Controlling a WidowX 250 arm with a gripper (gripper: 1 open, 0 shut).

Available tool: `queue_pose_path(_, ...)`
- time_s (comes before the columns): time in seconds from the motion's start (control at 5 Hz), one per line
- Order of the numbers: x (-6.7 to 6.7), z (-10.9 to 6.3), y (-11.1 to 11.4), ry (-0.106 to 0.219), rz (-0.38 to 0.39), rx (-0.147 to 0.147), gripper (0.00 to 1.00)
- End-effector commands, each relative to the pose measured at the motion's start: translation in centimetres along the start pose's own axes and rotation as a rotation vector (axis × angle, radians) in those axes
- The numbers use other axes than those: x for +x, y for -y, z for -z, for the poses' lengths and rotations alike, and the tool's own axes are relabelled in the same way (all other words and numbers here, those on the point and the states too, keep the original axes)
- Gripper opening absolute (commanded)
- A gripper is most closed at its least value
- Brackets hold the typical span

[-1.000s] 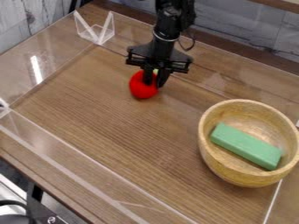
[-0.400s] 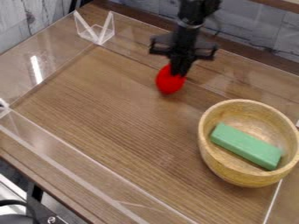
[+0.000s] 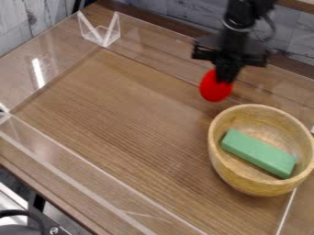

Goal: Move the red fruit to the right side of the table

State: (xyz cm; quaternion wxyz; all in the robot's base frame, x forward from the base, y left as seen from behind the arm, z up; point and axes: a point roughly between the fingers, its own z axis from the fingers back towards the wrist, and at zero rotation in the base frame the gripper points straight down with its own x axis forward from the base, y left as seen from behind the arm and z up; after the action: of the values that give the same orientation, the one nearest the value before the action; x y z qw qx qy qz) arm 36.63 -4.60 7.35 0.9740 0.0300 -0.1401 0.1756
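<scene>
One gripper (image 3: 225, 75) pointed steeply down, jaws pinched on the one red fruit (image 3: 216, 86), which hung near the back of the table (image 3: 110, 110), right of centre. One wooden bowl (image 3: 260, 150) sat at front right, just beside the fruit but apart from it, holding one green block (image 3: 258, 152). Clear acrylic walls (image 3: 98, 28) bordered the table.

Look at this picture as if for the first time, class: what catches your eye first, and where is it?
The glossy red fruit stands out most, gripped in the black gripper near the table's far right side. Next comes the round wooden bowl at the near right, with a green block lying inside it.
</scene>
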Motion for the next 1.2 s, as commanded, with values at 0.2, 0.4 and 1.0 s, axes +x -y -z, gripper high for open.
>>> queue_pose_path(0.2,0.5,-2.3,3.2,0.05,0.181,-0.113,0.0)
queue_pose_path(0.4,0.4,-1.4,3.2,0.045,0.224,-0.123,0.0)
queue_pose_path(1.0,-0.2,-0.7,3.0,0.021,0.33,-0.14,0.0)
